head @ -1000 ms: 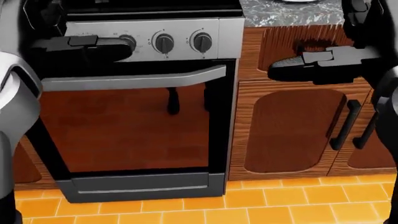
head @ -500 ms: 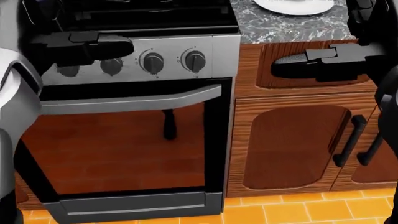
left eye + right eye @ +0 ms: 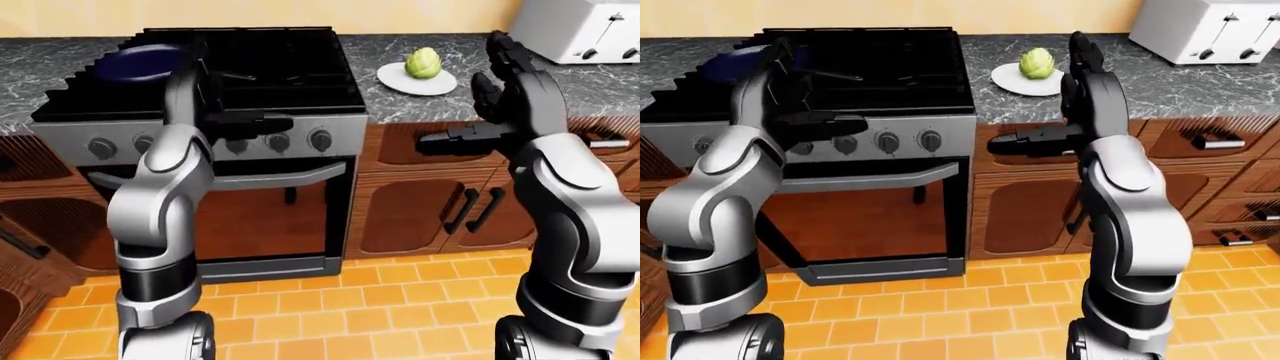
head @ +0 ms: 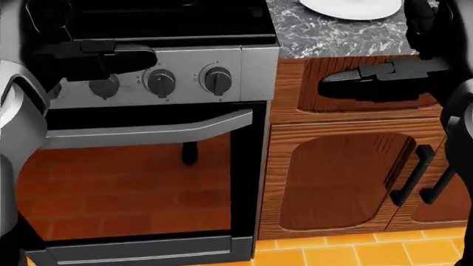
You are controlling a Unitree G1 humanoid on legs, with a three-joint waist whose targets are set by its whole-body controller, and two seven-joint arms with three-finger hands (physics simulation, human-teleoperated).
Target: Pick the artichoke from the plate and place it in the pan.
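Artichoke point(image 3: 423, 63) sitting on the white plate point(image 3: 392, 78), up on the grey stone counter point(image 3: 440, 105) just right of the stove point(image 3: 260, 82). Roundish and pale green, so no obvious long axis to line up with. Not touched yet, right hand closing in.

Right hand point(image 3: 510, 94) clearly the closer one: raised just to the right of the plate in the left-eye view, but lower in frame and seemingly short of the counter edge, hanging over the drawer fronts in the head view. Fingers point(image 3: 455, 140) stretched out flat and pointing up, only the thumb out to the left, gripping nothing. So artichoke lying to the left of those fingertips; probably needs a reach in over the counter, then down onto it.

Left hand point(image 3: 215, 112) parked by the stove knobs point(image 3: 278, 142), fingers also extended, empty.

Pan point(image 3: 140, 61) dark blue, on the far-left burner, well apart from the plate. Whole stovetop between them, so a long carry leftwards after the grab. Toaster point(image 3: 580, 30) off in the top-right corner, out of the way.
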